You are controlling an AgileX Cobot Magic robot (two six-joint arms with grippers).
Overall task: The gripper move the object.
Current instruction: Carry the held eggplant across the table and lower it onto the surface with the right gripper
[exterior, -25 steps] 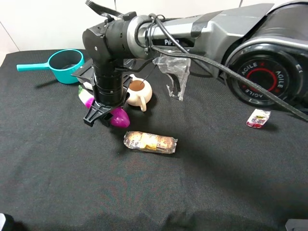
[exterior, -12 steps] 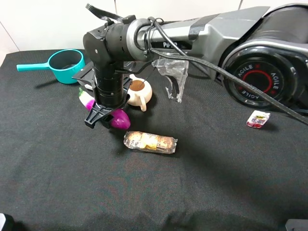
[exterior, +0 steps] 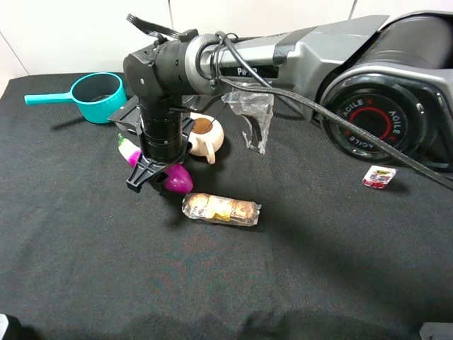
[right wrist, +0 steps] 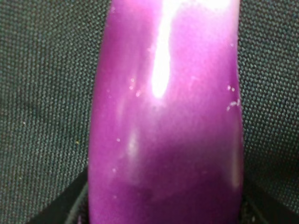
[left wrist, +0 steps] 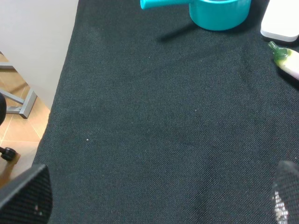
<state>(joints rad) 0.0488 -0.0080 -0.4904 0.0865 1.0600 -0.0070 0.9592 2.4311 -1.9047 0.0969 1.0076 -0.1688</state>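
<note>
Bright even light, soft shadows on the cloth [exterior: 106, 269]; white glare streaks the eggplant [right wrist: 140, 154], seemingly out of focus.

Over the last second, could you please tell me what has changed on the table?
The right claw, shut on the eggplant, crept slightly toward the camera and the snack roll, carrying the eggplant along, while the arm's large round joint swung a little leftward. The grip is unchanged. The teal pot, cream cup, snack roll and red packet stayed put.

glossy purple eggplant [right wrist: 163, 121] filling frame, black woven cloth [right wrist: 42, 93] behind
</note>
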